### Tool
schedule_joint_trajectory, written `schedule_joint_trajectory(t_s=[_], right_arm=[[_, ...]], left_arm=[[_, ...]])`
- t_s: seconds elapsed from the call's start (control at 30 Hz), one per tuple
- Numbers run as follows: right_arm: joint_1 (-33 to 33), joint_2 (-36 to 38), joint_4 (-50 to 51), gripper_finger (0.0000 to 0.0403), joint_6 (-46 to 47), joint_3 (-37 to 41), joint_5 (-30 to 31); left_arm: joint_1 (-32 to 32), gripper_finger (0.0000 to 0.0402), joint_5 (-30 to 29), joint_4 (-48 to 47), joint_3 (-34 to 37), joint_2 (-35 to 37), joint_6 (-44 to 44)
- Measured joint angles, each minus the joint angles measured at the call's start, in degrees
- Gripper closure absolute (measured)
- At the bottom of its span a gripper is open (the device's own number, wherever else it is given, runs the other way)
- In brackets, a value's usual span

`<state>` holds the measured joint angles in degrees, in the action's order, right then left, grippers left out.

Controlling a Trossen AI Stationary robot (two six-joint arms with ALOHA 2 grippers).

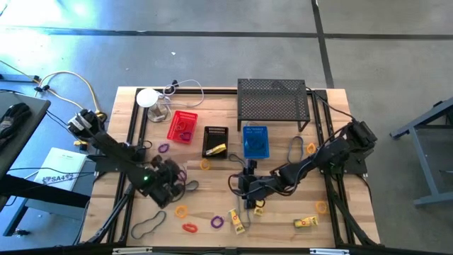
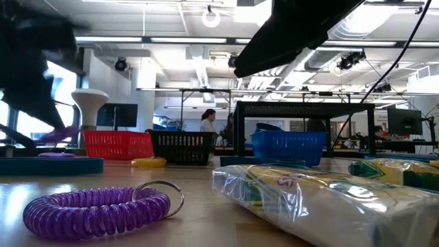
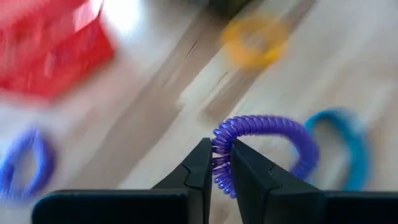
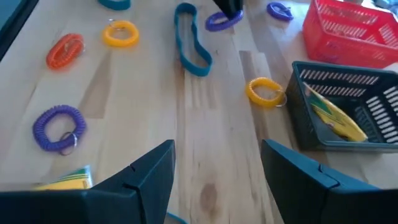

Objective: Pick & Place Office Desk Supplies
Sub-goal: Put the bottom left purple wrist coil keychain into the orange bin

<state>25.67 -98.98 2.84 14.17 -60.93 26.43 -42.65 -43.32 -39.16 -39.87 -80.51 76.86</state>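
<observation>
Pale wood makes up the desk (image 1: 212,188), and small supplies lie scattered over it. Toward the left edge, the left gripper (image 3: 221,165) has its fingers clenched on a purple coil ring (image 3: 261,134), the coil pinched between the two dark tips and raised off the wood. A dark rubber-band loop (image 1: 147,225) lies near the front left corner. Behind the left arm, by the back edge, stands a white round object (image 1: 147,98) with a cable, and beside it to the right a red basket (image 1: 182,126).

Further right a yellow coil ring (image 1: 181,211) and a red coil ring (image 1: 190,227) lie near the front edge, then another purple coil ring (image 1: 216,222). At mid-desk stands a black basket (image 1: 215,141) holding a yellow packet (image 4: 336,118), with an orange-yellow coil ring (image 4: 266,92) just in front of it. A blue basket (image 1: 255,141) stands to its right, and behind that a black wire-mesh shelf (image 1: 273,99) sits at the back edge.

The right gripper (image 4: 214,171) hovers over bare wood right of centre, fingers spread wide and holding nothing. Yellow-and-black packets (image 1: 238,222) lie near the front edge below it, another (image 1: 305,222) further right, and a dark loop (image 1: 296,146) lies beside the blue basket.
</observation>
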Motion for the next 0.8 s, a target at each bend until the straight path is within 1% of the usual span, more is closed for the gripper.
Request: schedule_joint_trajectory(t_s=[0.1, 0.17, 0.3, 0.37, 0.47, 0.57, 0.7, 0.8], right_arm=[[0.22, 0.0, 0.31, 0.0176, 1.7, 0.0, -0.09], [0.63, 0.0, 0.06, 0.0176, 2.53, 0.01, -0.97], [1.93, 0.0, -3.03, 0.0176, 2.48, 0.0, -2.46], [2.62, 0.0, -4.56, 0.0176, 2.22, 0.0, -2.9], [3.69, 0.0, -6.58, 0.0176, 2.49, 0.0, -2.89], [4.87, 0.0, -7.36, 0.0176, 4.76, 0.01, -2.82], [6.7, 0.0, -7.39, 0.0176, 9.37, 0.0, -2.55], [8.04, 0.0, -7.38, 0.0176, 11.45, 0.01, -2.34]], left_arm=[[-2.12, 0.0369, -8.64, 4.8, -1.89, 0.0, -8.34], [-2.98, 0.0373, -13.2, 8.81, -3.07, 0.0, -14.52], [-4.0, 0.0375, -20.78, 20.73, -4.72, 0.04, -30.15], [-4.3, 0.0375, -23.35, 27.68, -4.92, 0.04, -38.49], [-4.39, 0.0375, -24.4, 37.82, -4.97, 0.07, -51.57], [-4.39, 0.0376, -24.04, 45.0, -4.97, 0.09, -62.33], [-4.39, 0.0376, -24.24, 50.65, -4.99, 0.09, -74.14], [-3.6, 0.0376, -22.2, 51.98, -5.01, 0.13, -81.28]])
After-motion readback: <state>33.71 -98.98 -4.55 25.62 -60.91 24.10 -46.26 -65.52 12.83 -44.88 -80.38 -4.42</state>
